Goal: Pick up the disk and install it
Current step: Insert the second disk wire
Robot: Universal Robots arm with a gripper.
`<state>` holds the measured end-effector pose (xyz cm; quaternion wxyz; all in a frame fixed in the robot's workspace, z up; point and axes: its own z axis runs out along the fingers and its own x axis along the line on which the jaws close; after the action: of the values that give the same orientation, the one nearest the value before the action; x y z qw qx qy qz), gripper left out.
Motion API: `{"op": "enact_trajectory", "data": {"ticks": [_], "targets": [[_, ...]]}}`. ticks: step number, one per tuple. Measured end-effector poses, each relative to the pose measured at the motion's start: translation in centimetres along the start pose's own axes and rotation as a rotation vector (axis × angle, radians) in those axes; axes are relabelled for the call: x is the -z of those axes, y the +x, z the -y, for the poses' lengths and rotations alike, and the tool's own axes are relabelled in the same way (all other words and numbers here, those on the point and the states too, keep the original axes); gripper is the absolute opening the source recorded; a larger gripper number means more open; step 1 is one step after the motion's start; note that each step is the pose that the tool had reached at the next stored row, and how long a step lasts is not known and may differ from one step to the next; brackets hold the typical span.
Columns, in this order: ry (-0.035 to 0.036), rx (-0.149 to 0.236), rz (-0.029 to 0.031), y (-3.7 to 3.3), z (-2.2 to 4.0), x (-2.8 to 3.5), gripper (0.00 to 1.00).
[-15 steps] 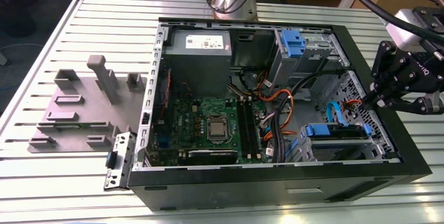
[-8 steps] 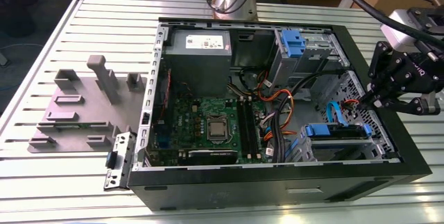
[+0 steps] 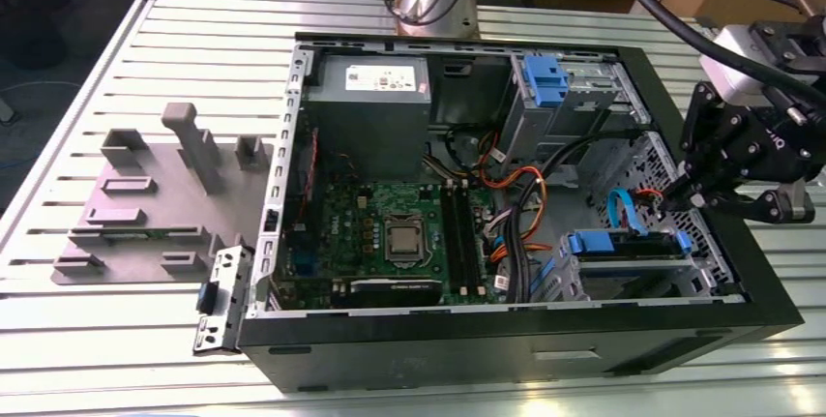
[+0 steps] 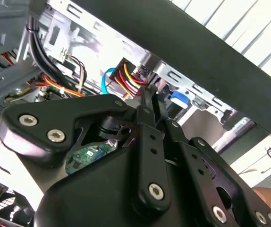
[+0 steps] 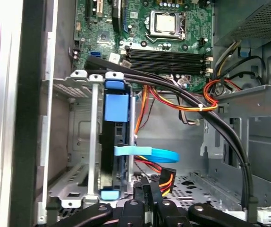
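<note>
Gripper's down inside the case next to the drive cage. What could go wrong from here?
1. The shut gripper sits right at the power connector; any motion could snag or tug its orange, yellow and red wires.
2. The blue flat cable loops out beside the disk in its cage; a sideways move may catch it.

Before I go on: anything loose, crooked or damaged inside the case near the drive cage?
Nothing stands out. The disk sits straight in the drive cage, its blue carrier in line with the cage rails. The hand hangs by the case wall near the cage. The cables run slack across the bay, none visibly pinched.
</note>
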<state>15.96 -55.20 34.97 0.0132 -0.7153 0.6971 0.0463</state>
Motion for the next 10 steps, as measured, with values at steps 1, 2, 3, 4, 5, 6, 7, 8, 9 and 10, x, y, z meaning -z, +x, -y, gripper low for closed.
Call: {"op": "enact_trajectory", "data": {"ticks": [1,2,3,4,5,6,7,8,9,10], "targets": [[0.0003,0.0,0.0,0.21,-0.05,0.01,0.17],[0.0007,0.0,0.0,0.38,-0.13,0.02,0.17],[0.001,0.0,0.0,0.56,-0.25,0.02,0.17],[0.0014,0.0,0.0,0.71,-0.37,0.03,0.17],[0.0015,0.0,0.0001,0.87,-0.45,0.03,0.17],[0.0017,0.0,0.0001,1.06,-0.54,0.03,0.17],[0.0019,0.0,0.0,1.24,-0.66,0.03,0.17],[0.002,0.0,-0.0001,1.36,-0.78,0.02,0.17],[0.002,0.0,0.0,1.43,-0.89,0.0,0.17],[0.002,0.0,0.0003,1.46,-0.94,-0.05,0.17]]}}
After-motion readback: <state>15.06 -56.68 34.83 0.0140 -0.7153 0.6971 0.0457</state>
